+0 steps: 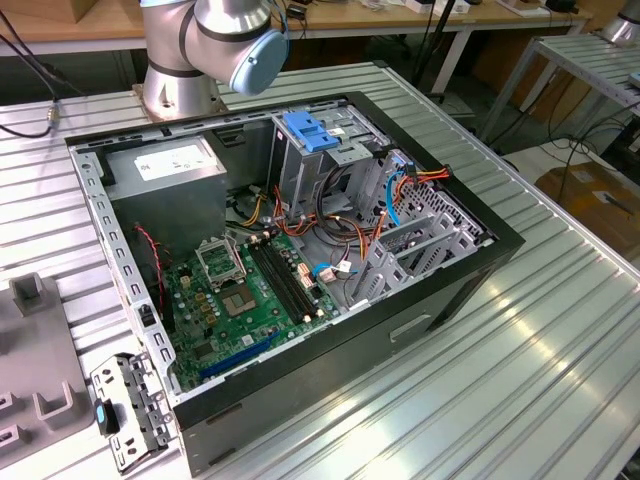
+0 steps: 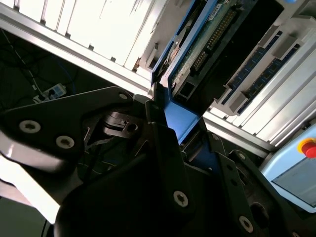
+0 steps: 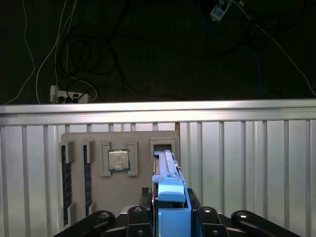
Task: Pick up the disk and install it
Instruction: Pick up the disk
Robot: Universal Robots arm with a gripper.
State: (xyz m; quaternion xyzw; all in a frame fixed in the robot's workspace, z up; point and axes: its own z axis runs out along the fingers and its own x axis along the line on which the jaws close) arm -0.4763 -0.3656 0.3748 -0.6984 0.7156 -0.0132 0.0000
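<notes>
Gripping the disk [image 3: 167, 165] edge-on over the grey holder [image 3: 143, 190], close to the table [image 3: 247, 163] edge.

From my console I see the gripper [image 3: 171, 210] with its jaws clenched on the disk's blue carrier edge in both wrist views. In the second wrist view the drive's green circuit board [image 2: 207, 44] faces the camera. The disk's far end reaches the holder's open slot [image 3: 163, 145], and I cannot tell whether it sits inside it or just clear of it. Beside that slot the holder carries a processor chip [image 3: 118, 160] and two memory sticks [image 3: 65, 182]. In the exterior view the open computer case [image 1: 330, 380] lies in the middle of the table, its blue latch [image 1: 307, 133] on the drive cage at the end nearest the arm [image 1: 225, 40] base.
</notes>
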